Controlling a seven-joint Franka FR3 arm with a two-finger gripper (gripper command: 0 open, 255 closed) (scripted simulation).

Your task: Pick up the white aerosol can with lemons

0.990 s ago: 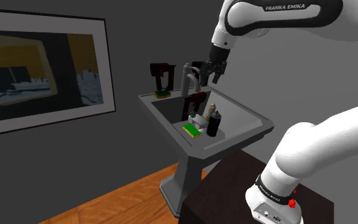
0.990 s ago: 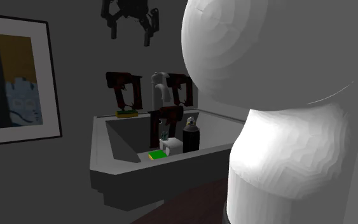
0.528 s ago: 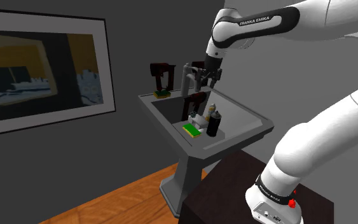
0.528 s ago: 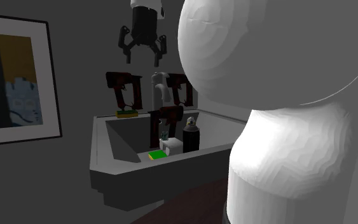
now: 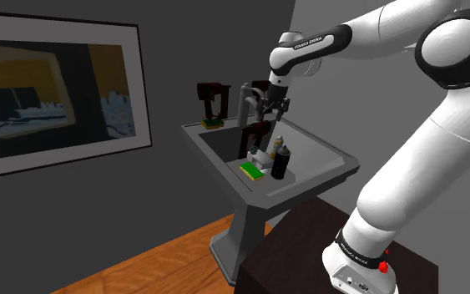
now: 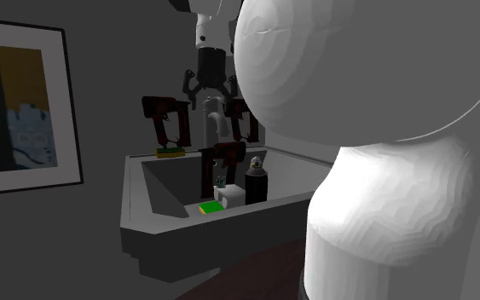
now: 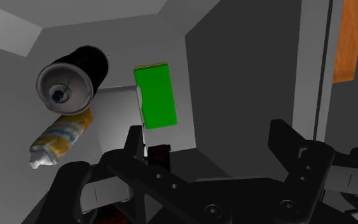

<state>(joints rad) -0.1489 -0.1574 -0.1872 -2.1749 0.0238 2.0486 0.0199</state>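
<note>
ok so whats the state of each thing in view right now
white and yellow can, upright in the sink, not held
black can, upright beside it
green sponge, lying flat
fingers, open, empty

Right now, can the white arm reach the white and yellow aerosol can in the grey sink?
Probably yes. The jaws of the white arm hang open above the grey sink, and nothing covers the white and yellow aerosol can. The grey-topped black can stands close beside it and may get bumped.
</note>
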